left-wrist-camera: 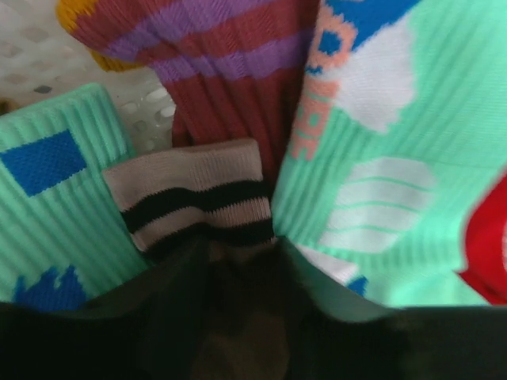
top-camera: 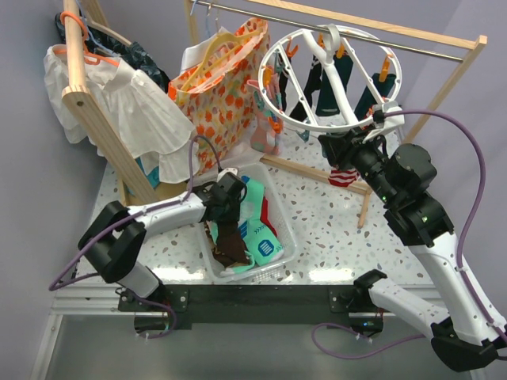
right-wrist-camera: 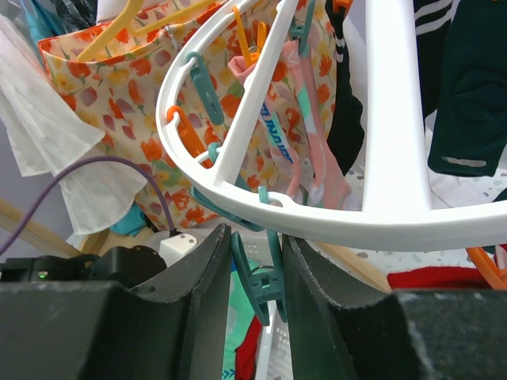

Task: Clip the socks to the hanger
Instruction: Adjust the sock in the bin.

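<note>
Teal clip (right-wrist-camera: 264,286), dangling from the white hanger (right-wrist-camera: 396,226), sits pinched between the fingers of the right gripper (right-wrist-camera: 257,245), just under the ring's rim. The left gripper (top-camera: 227,198) hangs low in the basket (top-camera: 287,237), right over the brown sock (left-wrist-camera: 190,194); its grip cannot be made out.

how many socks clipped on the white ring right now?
5 visible on the hanger: pink sock at left rim, dark sock left of the centre spoke, second dark sock right of it, dark teal sock near right rim, red-and-white striped sock below the right gripper. More may be hidden.
</note>
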Action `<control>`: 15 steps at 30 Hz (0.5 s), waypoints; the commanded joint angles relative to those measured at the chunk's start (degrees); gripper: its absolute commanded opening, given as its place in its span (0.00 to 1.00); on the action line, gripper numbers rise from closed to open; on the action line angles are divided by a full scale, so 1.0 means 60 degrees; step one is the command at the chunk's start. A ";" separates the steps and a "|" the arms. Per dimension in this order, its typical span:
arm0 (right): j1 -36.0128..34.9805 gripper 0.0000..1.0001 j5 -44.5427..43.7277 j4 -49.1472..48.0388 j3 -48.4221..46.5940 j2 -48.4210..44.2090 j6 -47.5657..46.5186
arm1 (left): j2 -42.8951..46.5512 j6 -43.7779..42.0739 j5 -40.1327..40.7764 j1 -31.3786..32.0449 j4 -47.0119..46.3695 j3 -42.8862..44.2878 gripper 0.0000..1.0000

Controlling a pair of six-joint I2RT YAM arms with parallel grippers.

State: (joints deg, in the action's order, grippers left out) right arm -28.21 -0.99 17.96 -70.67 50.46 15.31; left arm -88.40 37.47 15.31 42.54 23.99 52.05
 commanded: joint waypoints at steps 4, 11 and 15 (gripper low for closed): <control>-0.0016 0.00 -0.0157 0.0171 0.0060 -0.0133 -0.0149 | -0.0751 0.0068 -0.0003 -0.0060 -0.0746 0.0025 0.04; -0.0016 0.00 -0.0186 0.0318 -0.0071 -0.0148 -0.0237 | 0.0040 -0.0225 0.1885 0.1154 0.0937 0.2294 0.00; -0.0016 0.00 -0.0244 0.0362 -0.0174 -0.0162 -0.0281 | 0.0348 -0.0459 0.2486 0.1683 0.1465 0.3364 0.00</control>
State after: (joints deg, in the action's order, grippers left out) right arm -28.21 -1.19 18.11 -70.67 49.87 14.68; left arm -91.18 36.64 23.62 49.80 30.63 64.88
